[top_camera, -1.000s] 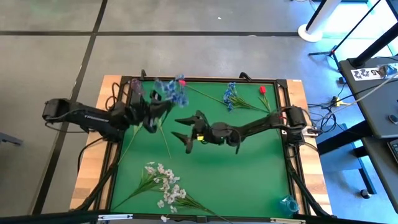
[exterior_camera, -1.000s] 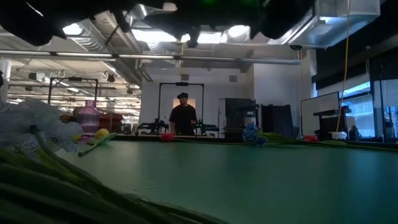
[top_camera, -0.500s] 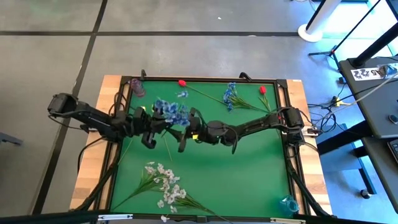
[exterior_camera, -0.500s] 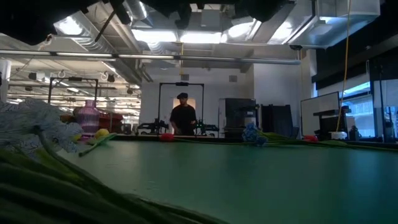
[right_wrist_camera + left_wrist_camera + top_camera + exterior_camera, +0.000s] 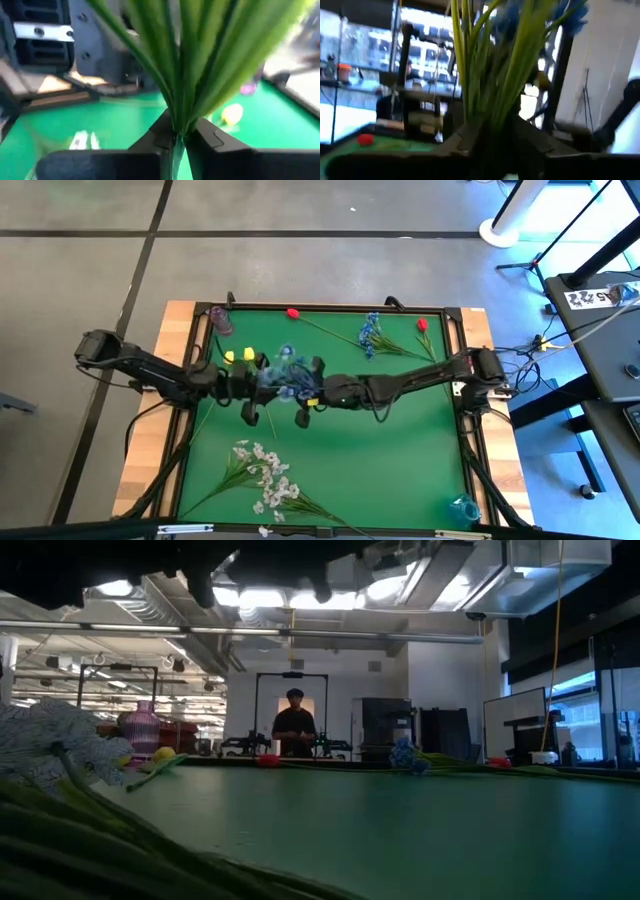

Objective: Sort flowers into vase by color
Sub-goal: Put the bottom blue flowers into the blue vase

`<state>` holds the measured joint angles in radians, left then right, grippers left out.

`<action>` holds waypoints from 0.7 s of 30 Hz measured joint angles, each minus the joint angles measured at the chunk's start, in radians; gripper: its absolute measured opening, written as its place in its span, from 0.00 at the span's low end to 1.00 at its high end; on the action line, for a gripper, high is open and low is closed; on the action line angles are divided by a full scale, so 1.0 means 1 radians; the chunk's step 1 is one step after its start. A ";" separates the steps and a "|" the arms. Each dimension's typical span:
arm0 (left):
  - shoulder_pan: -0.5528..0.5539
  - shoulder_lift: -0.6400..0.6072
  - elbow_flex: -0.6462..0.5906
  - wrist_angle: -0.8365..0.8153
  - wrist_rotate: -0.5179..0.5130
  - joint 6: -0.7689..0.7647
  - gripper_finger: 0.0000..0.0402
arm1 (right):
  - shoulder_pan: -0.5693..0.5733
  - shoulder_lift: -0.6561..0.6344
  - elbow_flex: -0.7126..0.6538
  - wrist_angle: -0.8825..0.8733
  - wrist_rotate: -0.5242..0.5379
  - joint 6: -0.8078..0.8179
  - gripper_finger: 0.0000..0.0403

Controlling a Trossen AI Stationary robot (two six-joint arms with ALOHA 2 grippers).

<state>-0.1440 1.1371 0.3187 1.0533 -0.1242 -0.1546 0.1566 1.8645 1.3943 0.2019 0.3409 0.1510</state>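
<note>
Handoff of blue sprig [image 5: 285,372] mid-table, approx 10 o'clock of mat [image 5: 400,440] centre.
R gripper [image 5: 177,131] clamped on the stalks; L gripper [image 5: 252,392] state can't tell, stalks sit between its fingers. Risk: both pull, stems bend or slip. Wrist views show the stalks in the fingers; high view only shows where the arms meet.

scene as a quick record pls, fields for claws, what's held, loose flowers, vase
right claw: shut on blue sprig stalks
left claw: at same blue sprig, grip unclear
handover spot: mid-table, above mat
loose flowers: white spray, yellow tulips, red tulips, second blue sprig
vase: far left corner
</note>
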 joint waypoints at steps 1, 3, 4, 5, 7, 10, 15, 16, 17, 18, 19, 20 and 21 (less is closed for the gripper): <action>0.000 -0.001 0.000 -0.016 0.041 -0.002 0.28 | 0.000 -0.015 0.001 -0.057 -0.022 0.021 0.07; 0.000 0.000 0.000 -0.072 0.132 -0.007 0.33 | 0.002 -0.029 0.002 -0.149 -0.078 0.059 0.04; -0.002 0.005 0.000 -0.092 0.156 -0.008 0.35 | 0.003 -0.030 0.002 -0.182 -0.108 0.075 0.03; -0.007 0.015 -0.001 -0.103 0.158 -0.009 0.37 | 0.004 -0.029 0.002 -0.210 -0.133 0.080 0.03; -0.015 0.033 -0.001 -0.106 0.119 -0.009 0.40 | 0.002 -0.029 0.002 -0.234 -0.172 0.083 0.03; -0.019 0.060 -0.001 -0.104 0.088 0.002 0.43 | 0.006 -0.012 0.002 -0.232 -0.178 0.092 0.08; -0.020 0.099 -0.002 -0.097 0.089 0.031 0.43 | 0.006 0.004 0.001 -0.223 -0.165 0.091 0.11; -0.018 0.109 -0.002 -0.090 0.079 0.033 0.43 | 0.006 0.006 0.001 -0.223 -0.165 0.089 0.10; -0.017 0.116 -0.002 -0.088 0.062 0.034 0.43 | 0.006 0.012 0.001 -0.220 -0.160 0.083 0.10; -0.016 0.124 -0.002 -0.089 0.044 0.034 0.43 | 0.005 0.016 0.001 -0.217 -0.159 0.075 0.09; -0.014 0.131 -0.002 -0.090 0.023 0.038 0.43 | 0.004 0.018 0.001 -0.223 -0.159 0.064 0.09; -0.013 0.135 -0.002 -0.091 0.002 0.051 0.43 | 0.003 0.018 0.000 -0.228 -0.157 0.055 0.08; -0.013 0.135 -0.002 -0.093 -0.018 0.063 0.42 | 0.003 0.018 0.000 -0.227 -0.153 0.050 0.08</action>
<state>-0.1574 1.2720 0.3172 0.9607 -0.1422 -0.0915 0.1600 1.8824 1.3941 -0.0252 0.1877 0.2008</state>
